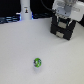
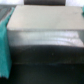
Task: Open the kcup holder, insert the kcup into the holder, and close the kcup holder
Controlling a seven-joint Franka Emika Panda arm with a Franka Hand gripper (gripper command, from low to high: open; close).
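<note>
— Green kcup [image 1: 37,62]: where do you see it?
— Alone on the white bench [image 1: 20,50], toward its near edge.
— And your end effector [image 1: 65,12]?
— Over the black kcup holder [image 1: 63,27] at the far right corner; I cannot tell how wide it stands.

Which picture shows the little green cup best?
The exterior view. There the kcup sits alone on the white table, apart from the black kcup holder and gripper. The wrist view does not show it.
</note>
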